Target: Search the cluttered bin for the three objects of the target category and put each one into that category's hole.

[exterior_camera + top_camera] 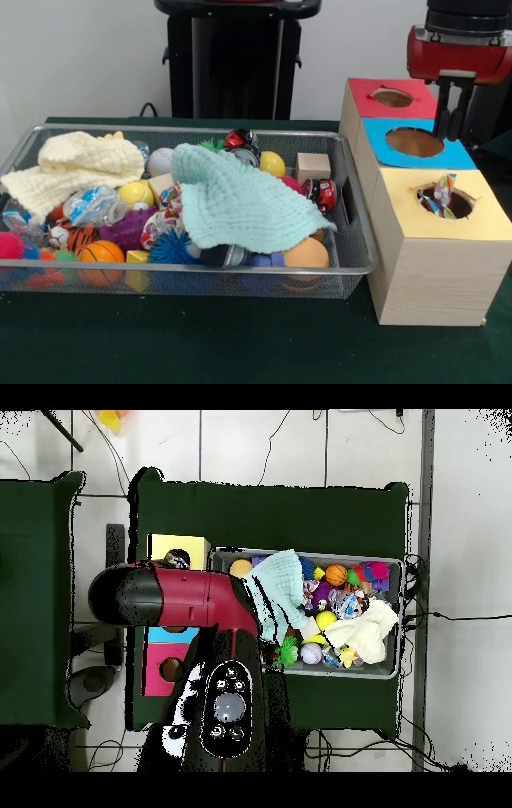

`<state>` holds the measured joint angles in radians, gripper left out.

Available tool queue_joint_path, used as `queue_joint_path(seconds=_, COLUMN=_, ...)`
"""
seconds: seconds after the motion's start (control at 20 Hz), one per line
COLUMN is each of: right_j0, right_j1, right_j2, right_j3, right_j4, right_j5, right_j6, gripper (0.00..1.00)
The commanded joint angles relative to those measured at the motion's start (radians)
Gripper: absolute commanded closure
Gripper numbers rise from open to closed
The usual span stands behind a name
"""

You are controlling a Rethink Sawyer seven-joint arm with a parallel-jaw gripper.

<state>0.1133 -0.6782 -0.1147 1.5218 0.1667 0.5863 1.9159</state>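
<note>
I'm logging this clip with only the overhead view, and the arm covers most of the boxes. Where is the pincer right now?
Observer: The front view shows the pincer hanging well above the boxes, near the yellow box's side of the blue one.
Operator: Is anything sitting in the blue box's hole?
Observer: As far as the front view shows, no. Only plain brown shows inside it.
Operator: And the yellow box?
Observer: A multicoloured item sticks up out of the hole in the yellow box.
</note>
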Motion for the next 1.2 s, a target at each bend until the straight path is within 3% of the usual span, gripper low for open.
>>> queue_joint_path(seconds=0.05, right_j0=-0.021, right_j1=0.012, right_j2=0.057, right_j3=0.089, right_j4=-0.001, right_j5=-0.034, right_j6=0.131, gripper=1.0)
queue_joint_path(seconds=1.2, right_j0=-0.027, right_j1=0.053, right_j2=0.074, right_j3=0.101, right_j4=0.009, right_j5=-0.089, right_j6=0.148, gripper=1.0)
